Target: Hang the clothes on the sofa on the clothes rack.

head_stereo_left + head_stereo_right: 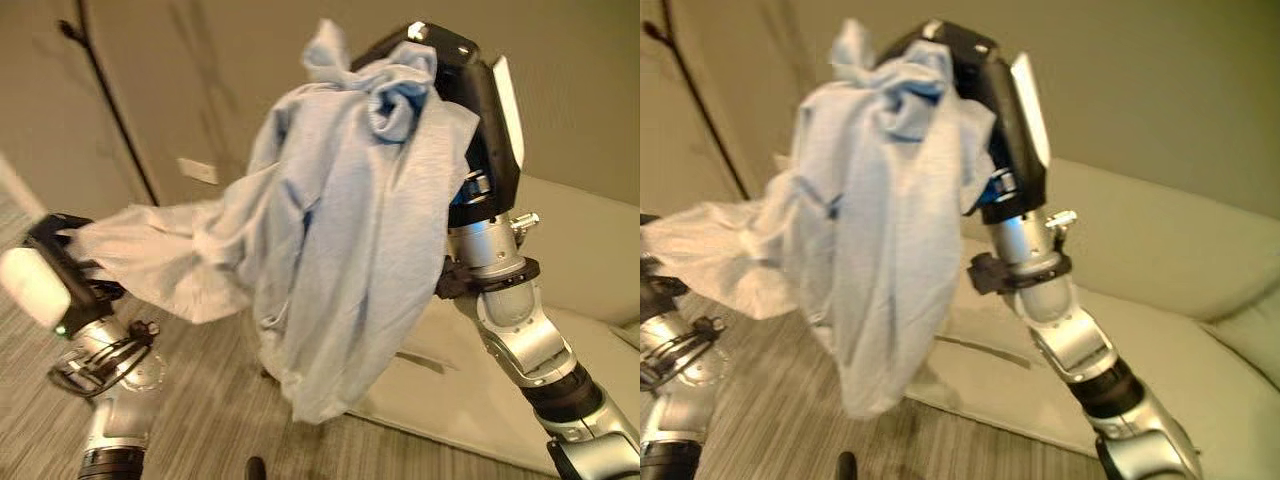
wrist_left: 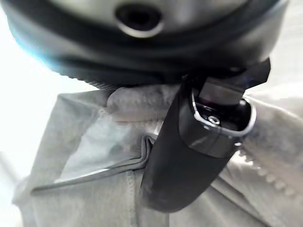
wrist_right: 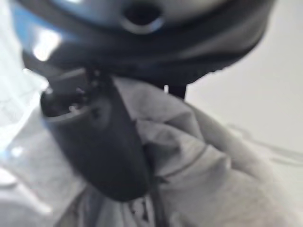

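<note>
The right hand (image 1: pixel 470 90), upper centre, clutches a pale blue garment (image 1: pixel 340 240); the left hand (image 1: pixel 65 260) grips its edge at lower left, fingers mostly cloth-hidden.

1. Ahead of me, a plain beige wall (image 1: pixel 250 60) fills the upper background, warmly lit.
2. A thin dark pole (image 1: pixel 115 110) slants across that wall on my left.
3. A small pale plate (image 1: pixel 197 171) sits low on the wall.
4. Below me, grey striped floor (image 1: pixel 200 420).
5. To my right, a cream sofa (image 1: pixel 1160 270), its cushion (image 1: pixel 1250 340) at the far edge.
</note>
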Motion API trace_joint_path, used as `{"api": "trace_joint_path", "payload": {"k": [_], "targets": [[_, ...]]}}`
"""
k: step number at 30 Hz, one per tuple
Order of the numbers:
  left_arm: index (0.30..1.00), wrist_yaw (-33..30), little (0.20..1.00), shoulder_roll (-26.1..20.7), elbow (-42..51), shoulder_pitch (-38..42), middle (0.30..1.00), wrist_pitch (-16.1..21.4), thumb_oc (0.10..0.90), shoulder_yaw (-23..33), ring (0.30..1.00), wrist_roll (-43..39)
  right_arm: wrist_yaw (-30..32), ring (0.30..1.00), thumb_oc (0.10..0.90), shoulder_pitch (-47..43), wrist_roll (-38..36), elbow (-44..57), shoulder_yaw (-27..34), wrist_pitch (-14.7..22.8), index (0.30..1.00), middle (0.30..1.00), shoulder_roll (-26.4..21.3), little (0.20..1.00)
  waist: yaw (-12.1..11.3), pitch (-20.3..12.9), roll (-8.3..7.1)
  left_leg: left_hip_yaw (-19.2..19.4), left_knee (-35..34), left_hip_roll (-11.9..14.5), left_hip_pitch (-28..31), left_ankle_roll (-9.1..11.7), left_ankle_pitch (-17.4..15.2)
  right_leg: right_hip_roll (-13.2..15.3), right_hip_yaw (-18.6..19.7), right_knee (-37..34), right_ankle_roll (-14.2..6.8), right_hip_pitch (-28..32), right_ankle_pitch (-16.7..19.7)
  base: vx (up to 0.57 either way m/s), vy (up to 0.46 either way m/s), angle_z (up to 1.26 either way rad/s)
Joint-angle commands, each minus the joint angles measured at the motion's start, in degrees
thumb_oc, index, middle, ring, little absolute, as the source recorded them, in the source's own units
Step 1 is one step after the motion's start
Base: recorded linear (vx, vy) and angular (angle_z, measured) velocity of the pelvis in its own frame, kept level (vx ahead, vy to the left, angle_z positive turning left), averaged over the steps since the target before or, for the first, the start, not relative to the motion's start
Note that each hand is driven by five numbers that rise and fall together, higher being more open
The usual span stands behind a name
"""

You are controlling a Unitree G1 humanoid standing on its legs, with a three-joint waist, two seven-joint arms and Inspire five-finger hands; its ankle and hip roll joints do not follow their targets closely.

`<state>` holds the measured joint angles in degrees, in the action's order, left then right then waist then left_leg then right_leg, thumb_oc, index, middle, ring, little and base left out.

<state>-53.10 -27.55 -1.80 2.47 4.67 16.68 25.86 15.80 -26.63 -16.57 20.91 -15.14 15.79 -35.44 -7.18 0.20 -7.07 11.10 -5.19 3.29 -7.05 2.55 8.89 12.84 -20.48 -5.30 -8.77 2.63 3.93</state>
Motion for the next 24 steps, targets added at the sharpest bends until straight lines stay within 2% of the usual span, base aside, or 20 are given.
{"api": "trace_joint_path", "payload": {"k": [1, 6, 7, 8, 9, 10, 11, 12, 14, 15, 16, 17, 18, 19, 20, 21, 23, 24], "targets": [[0.3, -5.57, 0.3, -7.78, 4.64, 4.68, 0.3, 2.27, 0.4, 2.53, 0.3, 5.69, 1.02, 0.3, 0.4, -3.04, 2.94, 2.71, 7.33, 5.13, 0.3, 0.3, -0.59, 0.3, -0.78, -4.08, -0.23, -4.92, 0.19, -2.29, 1.32, 0.77, -8.99, 6.76, -5.92, 2.95, -4.91, 0.77, 0.96, 0.01, 0.118, 0.66], [0.3, -8.24, 0.3, -11.73, 3.25, 4.31, 0.3, 2.71, 0.4, 5.81, 0.3, 4.91, 2.62, 0.3, 0.4, -1.84, 6.44, 2.8, 8.15, 5.82, 0.3, 0.3, 0.69, 0.3, -1.93, -0.98, 0.28, -4.01, 0.19, -2.97, 1.88, -0.43, -8.97, 8.39, -7.75, 10.8, -4.81, -2.32, 0.22, -0.08, 0.124, 0.21], [0.3, -8.93, 0.3, -12.55, 3.1, 4.26, 0.3, 2.69, 0.4, 6.63, 0.3, 4.45, 2.58, 0.3, 0.4, -1.61, 6.9, 3.0, 7.97, 5.62, 0.3, 0.3, 0.67, 0.3, -1.89, -0.11, 0.49, -3.83, 0.19, -2.8, 2.09, -0.6, -8.8, 7.22, -6.81, 13.41, -3.8, -3.06, -1.39, -0.1, 0.07, -0.13], [0.3, -9.48, 0.3, -12.24, 3.74, 3.18, 0.3, 2.95, 0.4, 7.26, 0.3, 3.98, 1.44, 0.3, 0.4, -0.95, 6.52, 2.94, 7.56, 5.63, 0.3, 0.3, -0.03, 0.3, -1.47, 0.85, 0.4, -3.86, 0.23, -2.87, 2.36, -0.94, -8.41, 2.58, -3.28, 15.33, -2.33, -4.07, -5.76, -0.13, 0.102, -0.12], [0.3, -9.7, 0.3, -11.88, 3.79, 2.29, 0.3, 2.86, 0.4, 7.54, 0.3, 3.79, 1.17, 0.3, 0.4, -0.62, 6.0, 2.66, 7.43, 5.96, 0.3, 0.3, -0.77, 0.3, -1.33, 1.17, 0.27, -4.04, 0.27, -3.56, 2.09, -1.22, -7.78, -1.71, -0.79, 15.73, -1.26, -4.79, -8.27, -0.16, 0.096, -0.08], [0.3, -9.96, 0.3, -10.98, 4.23, 0.51, 0.3, 2.89, 0.4, 8.03, 0.3, 3.33, 0.37, 0.3, 0.4, 0.8, 4.91, 2.6, 7.13, 6.69, 0.3, 0.3, -1.6, 0.3, -0.97, 1.86, -0.32, -3.98, 0.61, -4.63, 1.67, -1.59, -6.72, -9.37, 3.47, 16.58, 1.2, -6.38, -11.55, -0.15, 0.074, -0.09], [0.3, -10.24, 0.3, -10.62, 4.26, -0.7, 0.3, 2.81, 0.4, 8.75, 0.3, 3.38, 0.11, 0.3, 0.4, 0.85, 5.45, 2.63, 6.79, 6.68, 0.3, 0.3, -2.05, 0.3, -1.34, 2.21, -0.63, -3.83, 0.63, -5.16, 1.32, -1.68, -5.77, -11.37, 4.15, 15.81, 2.53, -7.02, -11.86, -0.1, 0.032, -0.18], [0.3, -10.24, 0.3, -10.48, 4.43, -1.04, 0.3, 2.84, 0.4, 9.01, 0.3, 3.39, 0.16, 0.3, 0.4, 0.77, 5.54, 2.61, 6.52, 6.68, 0.3, 0.3, -2.01, 0.3, -1.4, 2.16, -0.64, -3.58, 0.6, -5.05, 1.44, -1.54, -5.79, -11.52, 4.41, 15.58, 2.79, -6.9, -11.85, -0.07, -0.01, -0.26], [0.3, -9.31, 0.3, -8.96, 4.11, -3.66, 0.3, 2.99, 0.4, 10.05, 0.3, 3.36, 0.16, 0.3, 0.4, 0.94, 6.54, 2.42, 5.96, 6.48, 0.3, 0.3, -1.93, 0.3, -2.26, 2.43, -1.34, -3.47, 1.02, -5.99, 0.96, -1.41, -5.25, -12.81, 6.5, 10.63, 5.62, -4.47, -12.11, -0.05, -0.055, -0.21], [0.3, -8.73, 0.3, -7.27, 4.42, -5.35, 0.3, 3.33, 0.4, 10.54, 0.3, 2.69, -0.05, 0.3, 0.4, 1.46, 6.38, 2.19, 5.71, 6.3, 0.3, 0.3, -1.47, 0.3, -2.65, 2.2, -1.22, -3.61, 1.45, -6.15, 0.54, -1.28, -5.23, -13.34, 8.19, 8.0, 5.75, -3.58, -11.37, -0.02, -0.039, -0.18], [0.3, -6.64, 0.3, -3.7, 5.08, -8.04, 0.3, 4.73, 0.4, 11.73, 0.3, 1.0, 0.03, 0.3, 0.4, 2.24, 8.47, 1.79, 6.4, 5.43, 0.3, 0.3, -1.27, 0.3, -3.09, 1.31, -0.33, -3.88, 1.78, -6.22, -0.14, -1.33, -5.1, -13.16, 9.4, 4.51, 5.32, -2.24, -9.99, 0.0, 0.001, -0.27], [0.3, -5.42, 0.3, -1.86, 6.33, -9.47, 0.3, 5.27, 0.4, 11.79, 0.3, 0.78, 0.2, 0.3, 0.4, 2.81, 10.36, 2.03, 6.39, 4.76, 0.3, 0.3, -1.47, 0.3, -3.37, 0.64, 0.31, -3.79, 2.26, -6.23, -0.41, -1.36, -5.2, -13.09, 9.15, 2.76, 5.18, -1.32, -9.17, 0.01, 0.026, -0.18], [0.3, -5.17, 0.3, -1.41, 6.81, -9.86, 0.3, 5.21, 0.4, 11.85, 0.3, 0.83, 0.34, 0.3, 0.4, 3.06, 10.63, 2.24, 6.23, 4.62, 0.3, 0.3, -1.61, 0.3, -3.32, 0.46, 0.56, -3.83, 2.49, -6.22, -0.51, -1.38, -5.36, -13.15, 9.09, 2.19, 5.15, -1.04, -8.82, -0.06, 0.054, -0.06], [0.3, -5.19, 0.3, -0.24, 6.22, -9.63, 0.3, 6.54, 0.4, 11.1, 0.3, -0.07, 1.6, 0.3, 0.4, 3.23, 14.45, 1.42, 6.11, 4.01, 0.3, 0.3, -2.08, 0.3, -4.54, 0.91, 1.48, -6.08, 5.03, -6.29, -2.82, -0.28, -4.55, -12.6, 8.98, 1.05, 5.37, -0.15, -8.93, -0.07, 0.036, 0.06], [0.3, -5.19, 0.3, -0.24, 6.22, -9.63, 0.3, 6.54, 0.4, 11.1, 0.3, -0.07, 1.6, 0.3, 0.4, 3.23, 14.45, 1.42, 6.11, 4.01, 0.3, 0.3, -2.08, 0.3, -4.54, 0.91, 1.48, -6.08, 5.03, -6.29, -2.82, -0.28, -4.55, -12.6, 8.98, 1.05, 5.37, -0.15, -8.93, -0.21, 0.079, 0.11], [0.3, -5.15, 0.3, 0.45, 6.66, -7.52, 0.3, 7.14, 0.4, 9.2, 0.3, -1.12, 4.05, 0.3, 0.4, 3.45, 18.06, 0.69, 6.51, 3.14, 0.3, 0.3, -2.76, 0.3, -4.3, 2.22, 2.25, -6.27, 8.69, -4.88, -5.3, 1.09, -4.98, -11.82, 7.14, 1.18, 5.86, -0.44, -8.78, -0.18, 0.078, 0.12], [0.3, -4.46, 0.3, 1.13, 7.59, -6.46, 0.3, 8.04, 0.4, 6.99, 0.3, -1.11, 6.43, 0.3, 0.4, 3.81, 23.39, 0.26, 6.77, 2.04, 0.3, 0.3, -3.8, 0.3, -3.29, 2.86, 2.62, -5.55, 10.97, -1.44, -4.74, 1.09, -6.89, -10.24, 4.92, 2.07, 5.79, -0.8, -8.56, -0.18, 0.14, 0.56], [0.3, -4.09, 0.3, 1.82, 8.01, -6.48, 0.3, 8.24, 0.4, 6.58, 0.3, -1.16, 7.0, 0.3, 0.4, 4.78, 25.43, 0.48, 7.4, 1.7, 0.3, 0.3, -3.93, 0.3, -2.48, 2.59, 2.87, -6.35, 10.85, -0.33, -3.87, 0.92, -7.54, -9.6, 4.25, 2.37, 5.57, -1.04, -8.19, -0.11, 0.169, 1.2]]}}
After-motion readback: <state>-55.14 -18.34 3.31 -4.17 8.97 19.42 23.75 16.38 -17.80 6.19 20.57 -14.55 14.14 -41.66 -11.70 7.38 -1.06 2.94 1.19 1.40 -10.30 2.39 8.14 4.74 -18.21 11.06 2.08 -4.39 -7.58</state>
